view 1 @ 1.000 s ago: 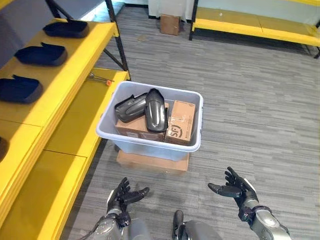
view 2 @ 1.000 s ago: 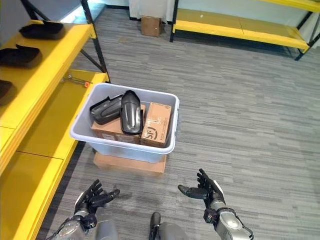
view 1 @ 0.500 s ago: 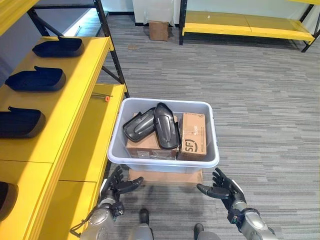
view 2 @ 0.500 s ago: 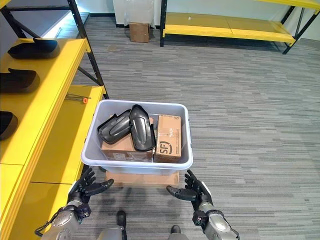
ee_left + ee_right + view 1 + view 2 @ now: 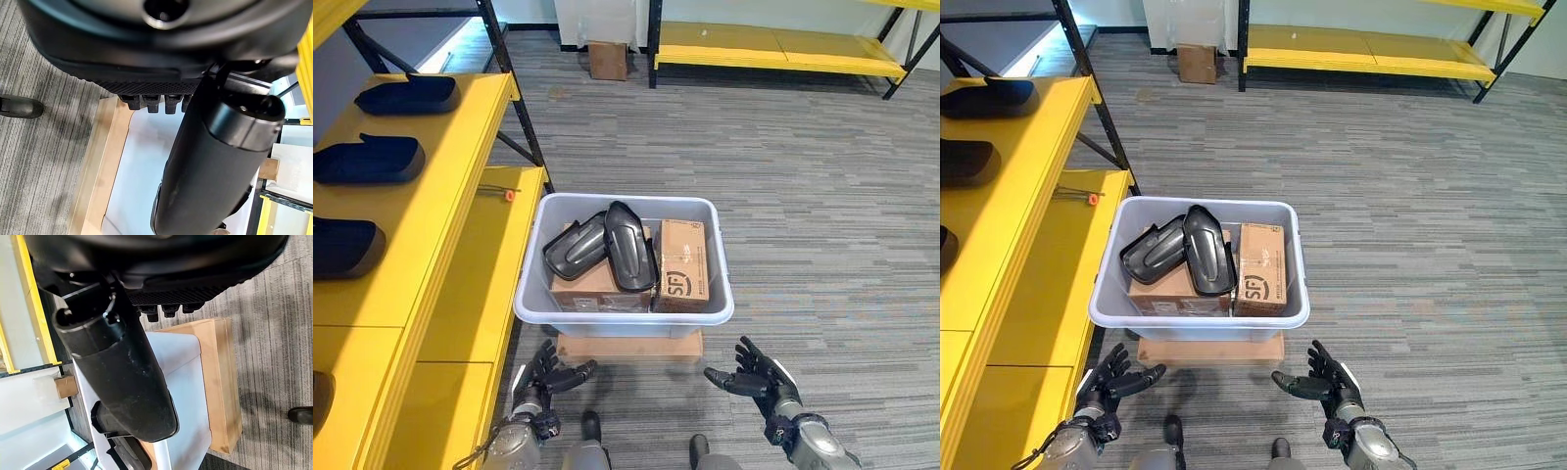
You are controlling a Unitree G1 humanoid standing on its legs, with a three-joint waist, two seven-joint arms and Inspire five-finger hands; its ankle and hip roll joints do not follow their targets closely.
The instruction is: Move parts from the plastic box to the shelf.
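Observation:
A pale grey plastic box stands on a flat cardboard box on the carpet. Inside lie two black moulded parts on top of cardboard boxes. My left hand hangs open below the box's front left corner, apart from it. My right hand is open below the front right corner, fingers spread, holding nothing. Both wrist views look past the hands at the box wall and the cardboard box under it.
A yellow shelf runs along the left, with several black parts lying on its upper level. A small tool lies on the lower level. A second yellow shelf and a cardboard box stand at the far wall.
The camera has shifted, so the whole scene sits differently. Both open hands have come closer to the box's front and sit at its corners.

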